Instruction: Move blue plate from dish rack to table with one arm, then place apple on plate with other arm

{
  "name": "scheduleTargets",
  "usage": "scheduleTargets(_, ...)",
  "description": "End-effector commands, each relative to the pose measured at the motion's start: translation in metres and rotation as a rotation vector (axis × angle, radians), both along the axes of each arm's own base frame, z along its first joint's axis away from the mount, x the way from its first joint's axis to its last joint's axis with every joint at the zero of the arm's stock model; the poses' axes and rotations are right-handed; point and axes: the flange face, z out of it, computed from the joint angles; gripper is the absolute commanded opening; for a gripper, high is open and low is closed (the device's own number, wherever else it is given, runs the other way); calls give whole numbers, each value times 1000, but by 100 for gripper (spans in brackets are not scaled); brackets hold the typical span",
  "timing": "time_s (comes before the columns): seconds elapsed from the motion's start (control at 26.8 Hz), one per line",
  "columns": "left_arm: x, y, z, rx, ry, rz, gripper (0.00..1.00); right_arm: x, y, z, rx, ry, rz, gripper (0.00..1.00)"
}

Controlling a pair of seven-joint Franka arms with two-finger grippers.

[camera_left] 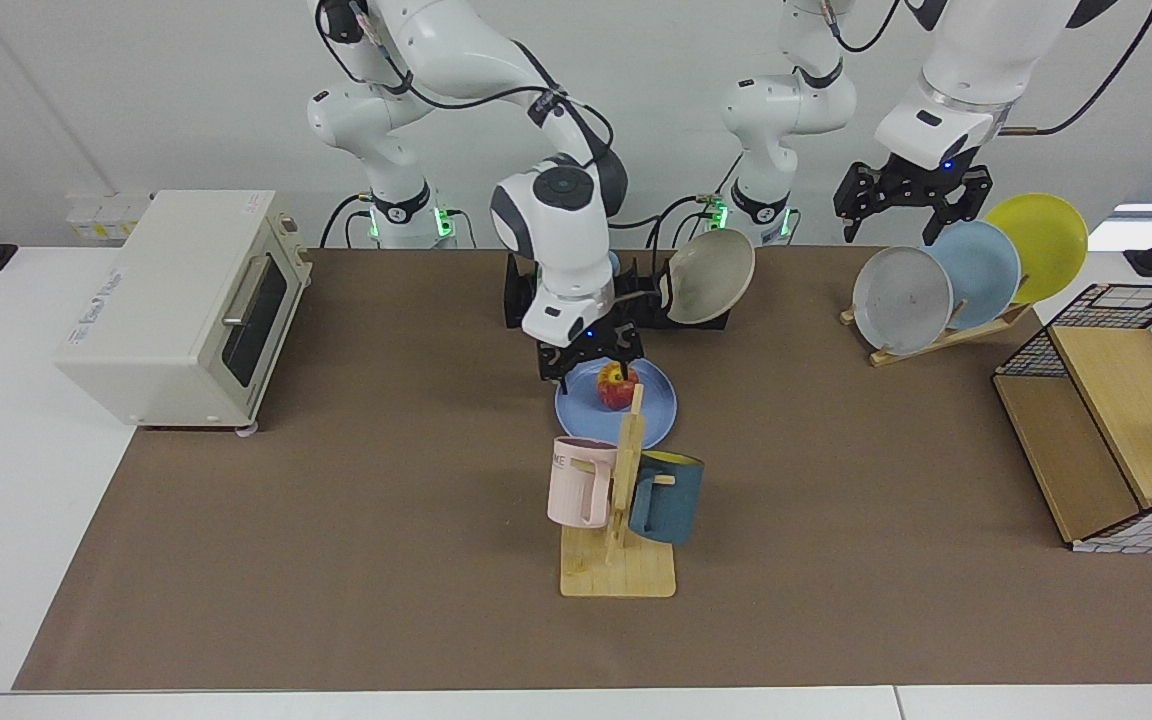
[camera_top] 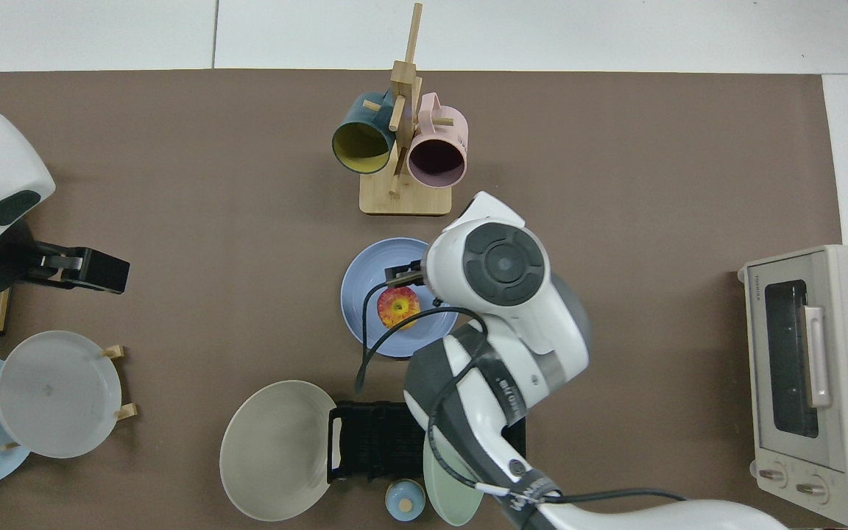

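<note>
The blue plate [camera_left: 648, 412] [camera_top: 362, 293] lies flat on the brown table [camera_left: 336, 500], just in front of the black dish rack [camera_left: 514, 300] [camera_top: 376, 442]. The red and yellow apple [camera_left: 617, 387] [camera_top: 397, 307] rests on the plate, free of any grip. My right gripper [camera_left: 588, 362] hangs open just above and behind the apple, shifted slightly toward the toaster oven's side; in the top view the wrist covers most of it. My left gripper [camera_left: 891, 230] [camera_top: 104, 271] waits open, high above the wooden plate stand, holding nothing.
A wooden mug tree [camera_left: 621, 500] with pink and teal mugs stands right in front of the plate. The rack holds a beige dish [camera_left: 711, 275] and a pale green plate [camera_top: 450, 486]. A toaster oven [camera_left: 176, 305], a wooden stand with three plates [camera_left: 946, 280] and a wire-sided box [camera_left: 1116, 420] flank the table.
</note>
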Motion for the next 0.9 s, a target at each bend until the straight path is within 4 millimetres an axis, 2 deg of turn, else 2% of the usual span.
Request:
scheduleTargets(0.0,-7,3,3,11,3,53,100,9,-72,54,-17,16,-10,100)
scheduleTargets(0.19,-7,3,4,14,0,50,100,19,-135,81,-41,28,26,100)
scheduleTargets(0.37,-7,3,4,16,1,50,100,20,-192,106,-56,46,39,100)
scheduleTargets(0.6,-7,4,4,17,1,47,100,8,-274,139,-72,88,63,100)
scheduleTargets(0.86,-7,4,4,17,1,47,100,-7,-346,164,-145,89,67,100)
